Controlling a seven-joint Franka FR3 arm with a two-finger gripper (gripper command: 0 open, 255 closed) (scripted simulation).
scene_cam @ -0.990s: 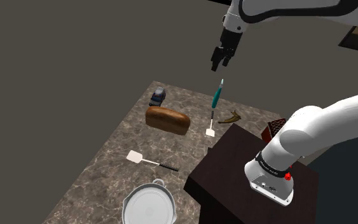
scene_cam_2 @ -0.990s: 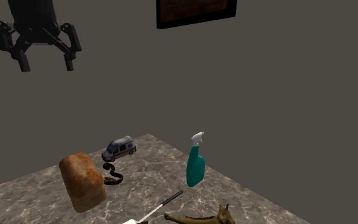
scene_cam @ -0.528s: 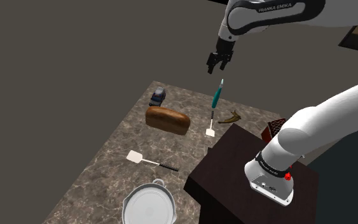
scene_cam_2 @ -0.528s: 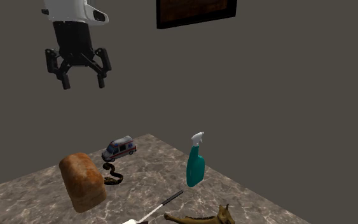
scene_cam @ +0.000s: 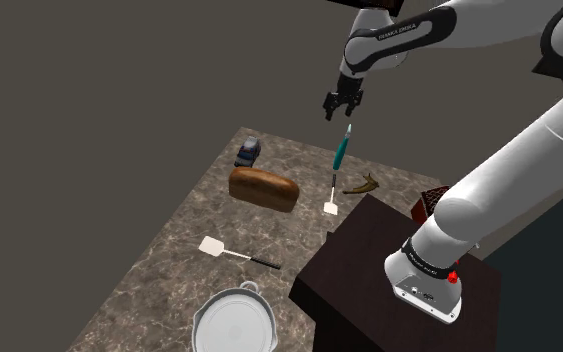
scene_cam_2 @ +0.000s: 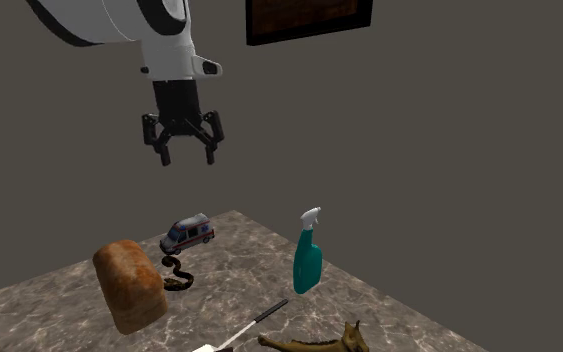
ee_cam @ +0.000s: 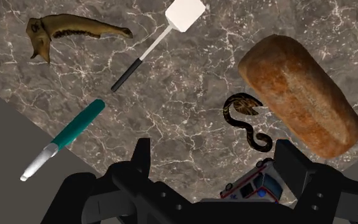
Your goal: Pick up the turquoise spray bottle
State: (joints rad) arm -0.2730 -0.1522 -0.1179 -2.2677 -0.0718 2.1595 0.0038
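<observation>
the turquoise spray bottle stands upright on the marbled counter, well apart from the brown loaf and near the counter's edge, its white nozzle on top. a black-handled spatula lies roughly between loaf and bottle. a coiled dark snake figure and a toy van sit just beside the loaf.

the gripper hangs high above the loaf's end of the counter, pointing down, its two fingers spread wide with nothing between them (a hand set for an approach, i'd judge, not yet a grasp). at that height it is clear of the loaf and the van, and the wide spread suits the bottle's slim body.

in the wrist view the hand looks aimed nearer the snake than the bottle. my guess is the next move should carry it away from the loaf, over the bottle, then down. tall, narrow and so near the edge, the bottle could tip if a finger nudges it.
</observation>
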